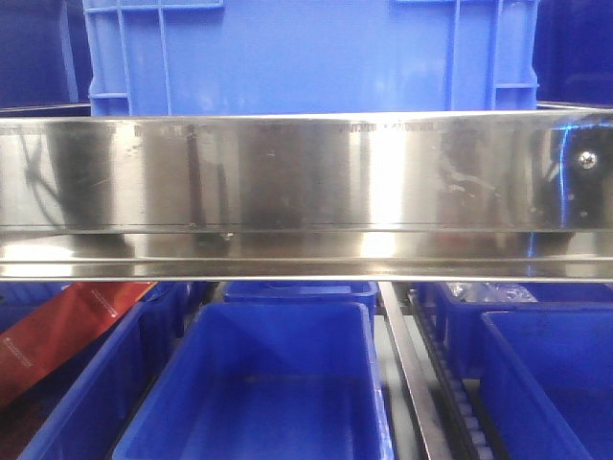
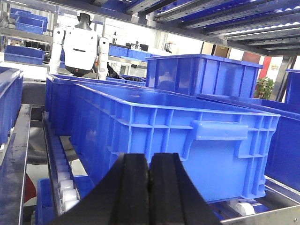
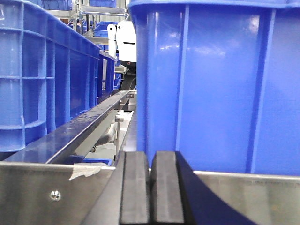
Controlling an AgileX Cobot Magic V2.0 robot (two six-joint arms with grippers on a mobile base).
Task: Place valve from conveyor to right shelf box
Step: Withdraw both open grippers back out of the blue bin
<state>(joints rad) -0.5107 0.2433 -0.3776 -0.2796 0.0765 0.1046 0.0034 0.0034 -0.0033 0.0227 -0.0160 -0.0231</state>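
The valve and the conveyor are out of view in every frame. My left gripper (image 2: pixel 150 161) is shut with nothing between its black fingers; it faces the corner of a long blue shelf box (image 2: pixel 187 136). The right gripper (image 3: pixel 151 159) is also shut and empty. It sits just in front of a steel shelf rail (image 3: pixel 51 187), with a tall blue box (image 3: pixel 220 89) standing right behind the rail. Neither gripper shows in the front view, where a blue crate (image 1: pixel 306 57) stands on the steel shelf beam (image 1: pixel 306 192).
Below the beam, open blue bins (image 1: pixel 268 383) sit in rows with a roller track (image 1: pixel 421 383) between them. A red packet (image 1: pixel 57 331) lies at lower left. White rollers (image 2: pixel 65 187) run beside the left box. A white humanoid robot (image 2: pixel 82 44) stands far behind.
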